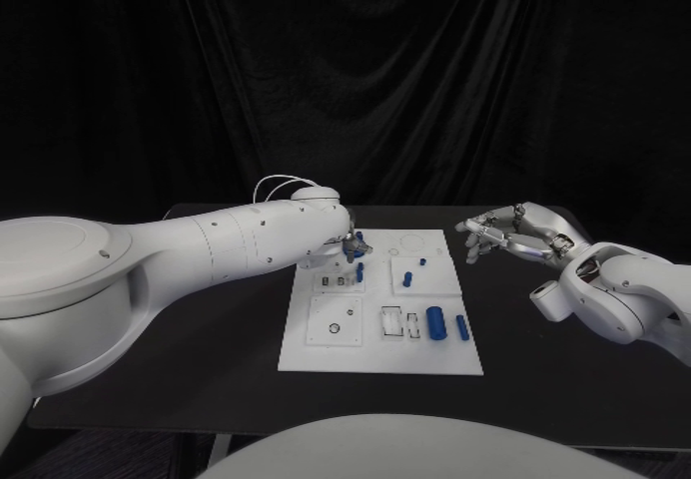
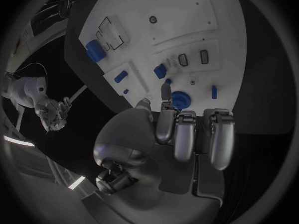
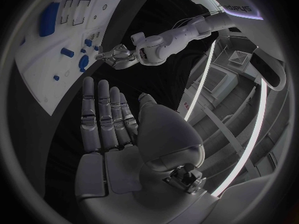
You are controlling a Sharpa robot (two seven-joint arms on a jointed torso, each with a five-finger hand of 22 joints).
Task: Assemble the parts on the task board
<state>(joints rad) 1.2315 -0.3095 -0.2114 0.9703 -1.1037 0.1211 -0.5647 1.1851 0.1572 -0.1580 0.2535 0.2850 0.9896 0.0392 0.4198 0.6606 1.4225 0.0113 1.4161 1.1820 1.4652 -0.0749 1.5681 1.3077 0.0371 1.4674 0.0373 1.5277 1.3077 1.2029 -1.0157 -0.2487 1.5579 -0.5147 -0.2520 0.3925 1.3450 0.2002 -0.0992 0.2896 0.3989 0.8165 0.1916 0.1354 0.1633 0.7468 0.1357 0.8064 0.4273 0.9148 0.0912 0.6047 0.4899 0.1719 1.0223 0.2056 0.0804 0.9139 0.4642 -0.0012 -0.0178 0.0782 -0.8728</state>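
The white task board (image 1: 329, 349) lies in the middle of the black table. My left hand (image 1: 345, 246) hovers over the board's far left corner, and its fingertips (image 2: 166, 92) are above a round blue part (image 2: 181, 100). Other blue parts sit on the board: a thick cylinder (image 1: 435, 323), a slimmer one (image 1: 462, 327), a short peg (image 1: 407, 278) and a small piece (image 1: 361, 267). My right hand (image 1: 507, 236) is raised off the board's far right corner, with its fingers (image 3: 106, 115) partly curled and nothing in them.
Several empty slots and round holes (image 1: 336, 327) mark the board's near half. Bare black table (image 1: 561, 369) surrounds the board on all sides. My left arm (image 1: 188, 254) crosses above the table's left side.
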